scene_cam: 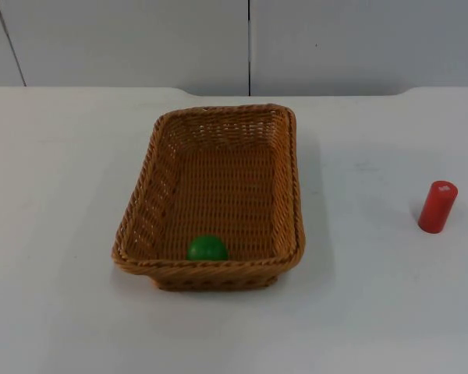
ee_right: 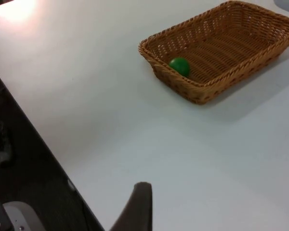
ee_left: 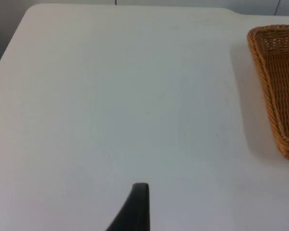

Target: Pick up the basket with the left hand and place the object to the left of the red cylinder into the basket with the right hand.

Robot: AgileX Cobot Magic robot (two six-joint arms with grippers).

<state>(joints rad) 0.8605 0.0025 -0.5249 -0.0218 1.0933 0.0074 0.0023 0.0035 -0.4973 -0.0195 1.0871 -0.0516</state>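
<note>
A brown wicker basket (scene_cam: 218, 111) rests flat on the middle of the white table. A green ball (scene_cam: 207, 248) lies inside it against the near wall. The red cylinder (scene_cam: 437, 206) stands upright well to the basket's right. My left gripper (ee_left: 136, 209) waits over bare table to the left of the basket (ee_left: 274, 96), apart from it. My right gripper (ee_right: 137, 209) hangs back near the table's edge, far from the basket (ee_right: 202, 94) and the green ball (ee_right: 179, 66) inside it. Neither gripper holds anything that I can see.
The grey partition wall (scene_cam: 140, 39) closes off the table at the back. In the right wrist view the table's edge (ee_right: 48, 149) drops off to a dark floor. Wide bare table surrounds the basket on both sides.
</note>
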